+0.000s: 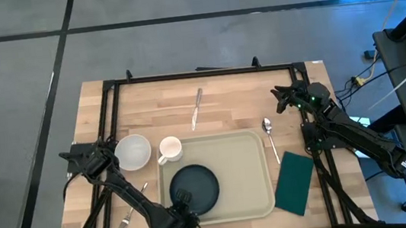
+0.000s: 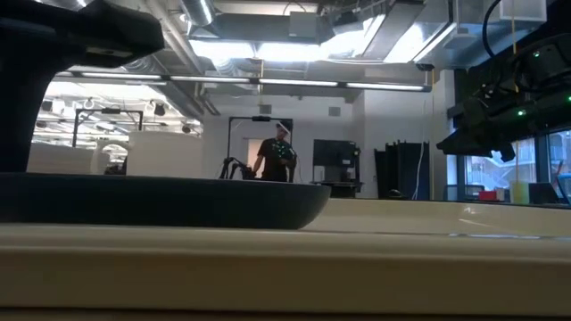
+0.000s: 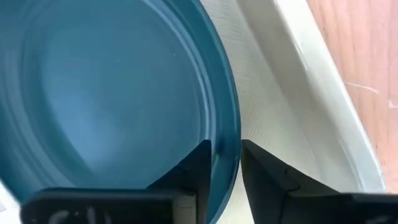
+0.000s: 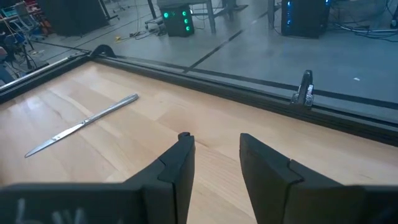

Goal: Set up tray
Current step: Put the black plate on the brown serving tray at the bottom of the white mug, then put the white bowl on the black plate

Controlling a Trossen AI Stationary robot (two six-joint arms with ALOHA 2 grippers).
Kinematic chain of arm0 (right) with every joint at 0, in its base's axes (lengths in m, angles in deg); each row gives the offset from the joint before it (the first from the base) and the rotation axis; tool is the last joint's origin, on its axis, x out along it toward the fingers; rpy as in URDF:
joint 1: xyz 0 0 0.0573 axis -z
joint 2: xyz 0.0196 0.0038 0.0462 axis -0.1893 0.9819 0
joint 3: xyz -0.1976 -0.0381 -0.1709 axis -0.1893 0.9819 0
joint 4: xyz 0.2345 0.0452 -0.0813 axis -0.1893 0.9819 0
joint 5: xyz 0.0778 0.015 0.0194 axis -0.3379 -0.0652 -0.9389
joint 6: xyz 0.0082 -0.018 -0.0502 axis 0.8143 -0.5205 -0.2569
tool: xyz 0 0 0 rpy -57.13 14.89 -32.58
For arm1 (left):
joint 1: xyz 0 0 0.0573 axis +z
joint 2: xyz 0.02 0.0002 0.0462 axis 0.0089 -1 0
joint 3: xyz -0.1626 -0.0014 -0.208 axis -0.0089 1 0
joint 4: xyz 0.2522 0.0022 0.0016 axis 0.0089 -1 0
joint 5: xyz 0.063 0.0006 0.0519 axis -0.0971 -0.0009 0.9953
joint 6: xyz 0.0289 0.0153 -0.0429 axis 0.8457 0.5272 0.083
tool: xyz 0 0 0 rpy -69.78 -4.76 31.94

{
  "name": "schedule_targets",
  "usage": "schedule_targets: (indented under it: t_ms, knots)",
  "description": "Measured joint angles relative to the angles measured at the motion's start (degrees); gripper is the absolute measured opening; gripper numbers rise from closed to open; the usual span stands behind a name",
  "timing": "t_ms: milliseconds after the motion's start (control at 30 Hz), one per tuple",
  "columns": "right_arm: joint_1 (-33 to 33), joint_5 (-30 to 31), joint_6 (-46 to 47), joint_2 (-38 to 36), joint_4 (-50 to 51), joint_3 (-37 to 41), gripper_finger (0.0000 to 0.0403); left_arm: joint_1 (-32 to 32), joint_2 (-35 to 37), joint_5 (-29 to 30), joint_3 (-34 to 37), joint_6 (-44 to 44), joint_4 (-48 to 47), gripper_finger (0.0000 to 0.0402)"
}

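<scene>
On the tray [image 1: 248,172], the left gripper [image 3: 225,168] straddles the rim of a dark blue plate [image 1: 194,189], fingers slightly apart. Farther back, the right gripper [image 4: 214,163] hovers open above bare wood near a knife [image 4: 82,124].

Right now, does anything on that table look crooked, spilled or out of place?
Nothing is spilled or broken. The green napkin lies askew, on the table just right of the tray. The plate sits in the tray with its edge between the left tool's fingers. Knife, spoon and fork lie outside the tray.
</scene>
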Motion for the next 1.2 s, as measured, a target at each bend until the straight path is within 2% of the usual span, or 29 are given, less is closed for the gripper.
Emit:
schedule_targets:
  t_ms: [300, 600, 700, 833, 933, 1000, 1200]
  knots:
    - [0.0, 0.0, 0.0, 0.0, 0.0, 0.0, 0.0129, 0.1, 3.3, 0.3, 0.0, -0.8, -2.3, 0.0104]
    - [0.0, 0.0, 0.0, 0.0, 0.0, 0.0, 0.0129, -0.1, 8.3, 0.7, 0.0, -7.7, -5.9, 0.0087]
    - [0.0, 0.0, -0.1, 0.0, 0.0, 0.0, 0.0129, -0.5, 12.2, 3.0, 0.0, -14.9, -10.1, 0.0078]
    - [0.0, 0.0, 0.0, 0.0, 0.0, 0.0, 0.0129, -1.0, 17.8, 11.0, 0.0, -35.9, -22.2, 0.0069]
    - [0.0, 0.0, -0.2, 0.0, 0.0, 0.0, 0.0129, -1.1, 21.4, 9.8, 0.0, -49.2, -31.1, 0.0071]
    - [0.0, 0.0, -0.3, 0.0, 0.0, 0.0, 0.0129, -1.5, 23.6, 8.9, 0.5, -53.6, -32.8, 0.0079]
    - [0.0, 0.0, -0.3, 0.0, 0.0, 0.0, 0.0129, -1.9, 28.5, 8.6, 4.6, -56.4, -32.6, 0.0128]
